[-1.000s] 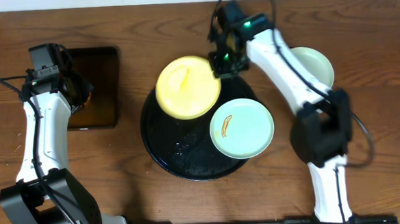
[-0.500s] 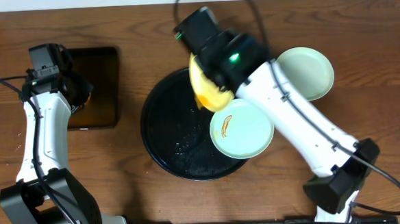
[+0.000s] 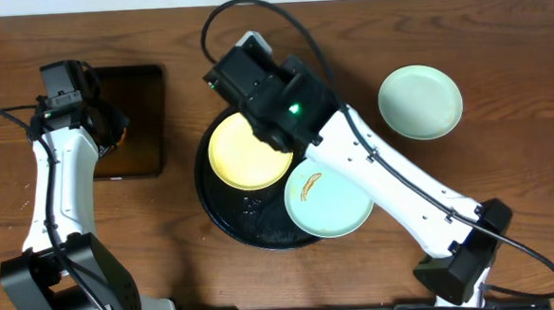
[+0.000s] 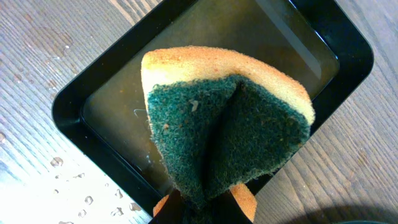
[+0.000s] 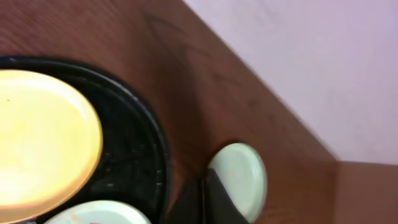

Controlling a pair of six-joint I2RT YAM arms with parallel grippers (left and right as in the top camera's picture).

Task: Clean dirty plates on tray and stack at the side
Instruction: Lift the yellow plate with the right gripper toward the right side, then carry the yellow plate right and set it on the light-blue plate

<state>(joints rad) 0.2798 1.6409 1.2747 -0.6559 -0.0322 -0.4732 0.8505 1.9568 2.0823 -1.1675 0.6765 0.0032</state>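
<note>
The pale yellow plate (image 3: 248, 152) (image 5: 43, 137) lies flat in the left half of the round black tray (image 3: 237, 209) (image 5: 134, 155), with no smear showing. A pale blue plate (image 3: 329, 200) with an orange-brown smear rests on the tray's lower right rim. Another pale plate (image 3: 421, 102) (image 5: 239, 177) sits on the table to the right. My right arm (image 3: 372, 164) reaches over the tray's top edge; the right gripper (image 5: 202, 198) is shut, empty and apart from the yellow plate. My left gripper (image 4: 204, 204) (image 3: 114, 126) is shut on a green-and-yellow sponge (image 4: 230, 124).
A small rectangular black tray (image 3: 131, 96) (image 4: 65, 112) holding shallow liquid sits at the left, under the sponge. Water drops lie on the wood beside it. The table's far edge and a wall show in the right wrist view.
The right arm lifted the yellow plate off the tray's upper rim, tilted it, and it now lies flat inside the tray. The smeared plate slid slightly down-left. The left arm stayed still.
</note>
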